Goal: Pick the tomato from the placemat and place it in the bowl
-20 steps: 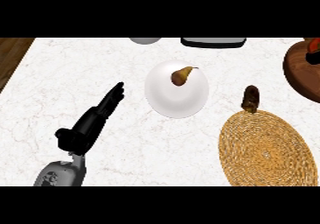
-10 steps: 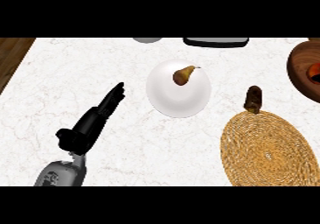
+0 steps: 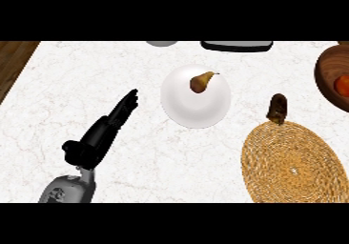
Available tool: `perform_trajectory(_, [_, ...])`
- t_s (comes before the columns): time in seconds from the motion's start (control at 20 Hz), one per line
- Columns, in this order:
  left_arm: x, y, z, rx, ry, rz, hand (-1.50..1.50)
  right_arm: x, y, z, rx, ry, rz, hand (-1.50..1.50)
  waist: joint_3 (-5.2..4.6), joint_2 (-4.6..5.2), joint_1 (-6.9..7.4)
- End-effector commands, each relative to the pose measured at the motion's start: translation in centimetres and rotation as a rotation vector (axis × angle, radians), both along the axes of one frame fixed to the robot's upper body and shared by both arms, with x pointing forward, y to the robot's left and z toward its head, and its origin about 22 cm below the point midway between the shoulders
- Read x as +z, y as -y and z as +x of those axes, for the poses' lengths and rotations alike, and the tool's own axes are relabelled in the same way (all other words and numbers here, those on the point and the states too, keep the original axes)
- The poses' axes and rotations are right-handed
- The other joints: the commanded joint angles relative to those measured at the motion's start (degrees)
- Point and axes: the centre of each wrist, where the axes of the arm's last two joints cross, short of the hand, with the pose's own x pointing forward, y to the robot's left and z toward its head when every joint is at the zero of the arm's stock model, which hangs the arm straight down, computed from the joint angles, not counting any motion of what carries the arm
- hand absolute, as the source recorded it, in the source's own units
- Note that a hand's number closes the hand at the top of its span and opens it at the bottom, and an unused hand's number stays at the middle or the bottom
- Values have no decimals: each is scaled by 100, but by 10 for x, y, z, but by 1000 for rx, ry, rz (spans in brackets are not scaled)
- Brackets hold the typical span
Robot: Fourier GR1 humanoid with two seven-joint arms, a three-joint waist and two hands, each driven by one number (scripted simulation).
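My right robot hand has drawn away from the bowl over the last second; my left robot hand [image 3: 98, 137] lies where it was on the white marbled bench [image 3: 78, 81]. Its black fingers are straight, point toward the far right and have hold of nothing. My right robot hand does not show at all. The smooth red-orange tomato [image 3: 345, 85] sits inside the dark wooden bowl [image 3: 325, 71] at the right edge, partly cut off by it. The round woven straw-coloured placemat [image 3: 293, 162] carries no tomato, only a brown oblong thing [image 3: 278, 107] standing at its far rim; I cannot tell what that is. From that I judge the placing is already done, and my right hand has just let go of the tomato and is drawing back. The placemat is coarse and coiled, its rings plain to see. The bowl shows a warm grain and a deep hollow. Between my left hand and the mat lies a glossy white plate [image 3: 195, 107], with a brown pear [image 3: 200, 82] resting toward its far side, stalk up.
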Motion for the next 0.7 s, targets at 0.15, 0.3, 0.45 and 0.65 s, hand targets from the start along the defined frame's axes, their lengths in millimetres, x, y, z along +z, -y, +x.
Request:
perform_trajectory(0.15, [-6,-18,-4,12,4,2,0,9,33,-24,-162,267,121,-150,-8,-41,-107])
perform_trajectory(0.3, [6,-5,9,22,-26,-13,0,10,36,-26,-187,327,201,-150,-9,-52,-134])
perform_trajectory(0.45, [-5,-21,6,17,-9,-5,0,-10,70,-65,-242,340,204,-150,-9,-58,-188])
perform_trajectory(0.65, [-15,-28,-13,42,-19,-2,0,-9,107,-112,-284,404,193,-150,-14,-103,-249])
